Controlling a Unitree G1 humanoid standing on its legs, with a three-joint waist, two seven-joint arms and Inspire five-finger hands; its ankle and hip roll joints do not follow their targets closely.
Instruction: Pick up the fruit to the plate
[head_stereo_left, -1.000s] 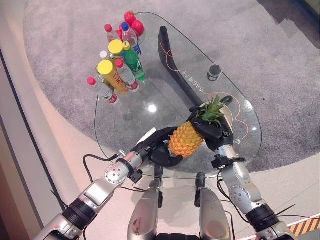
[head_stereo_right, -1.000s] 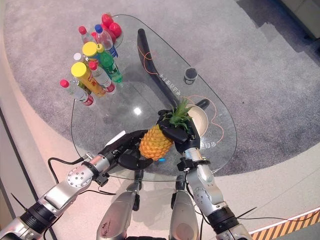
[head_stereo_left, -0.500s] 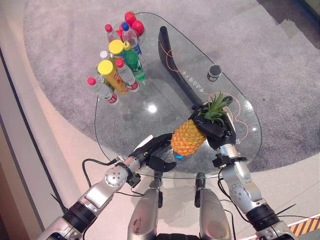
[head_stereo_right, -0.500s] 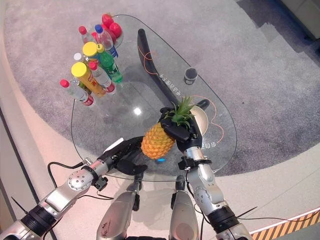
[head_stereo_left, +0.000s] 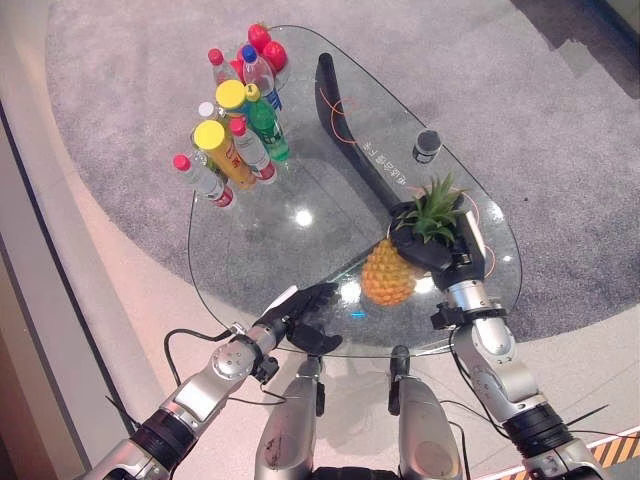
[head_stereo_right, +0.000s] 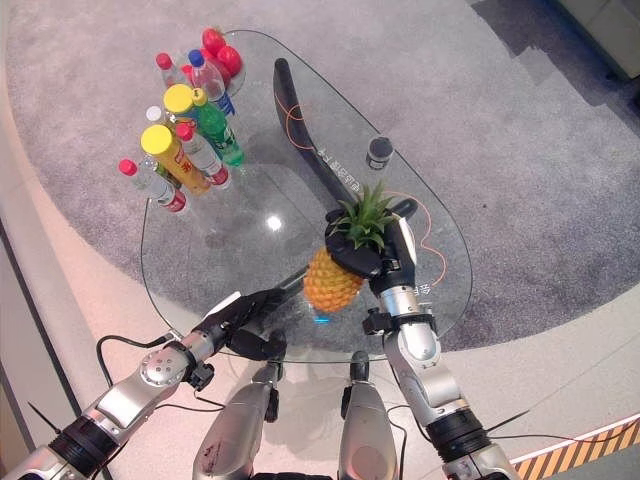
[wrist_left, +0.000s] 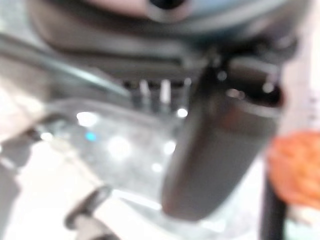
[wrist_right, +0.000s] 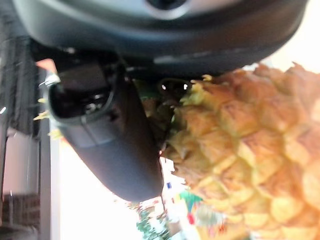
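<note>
A cluster of bottles (head_stereo_left: 232, 140) is seen at the far left corner of the glass table (head_stereo_left: 250, 255), with red fruit (head_stereo_left: 266, 45) just behind it. Near the table's front edge, left of the pineapple, the left hand (head_stereo_left: 300, 318) is held apart from the fruit; its fingers are spread open and nothing is held in them. The pineapple (head_stereo_left: 391, 273) is gripped by the right hand (head_stereo_left: 435, 255), whose fingers are wrapped round the top of the fruit just under the green crown, so that the orange body hangs tilted toward the left hand. In the right wrist view the thumb (wrist_right: 112, 135) is pressed against the scaly skin. A pale plate (head_stereo_right: 408, 238) is partly hidden behind that hand. A small dark cup (head_stereo_left: 428, 145) stands further back, well apart from the pineapple.
</note>
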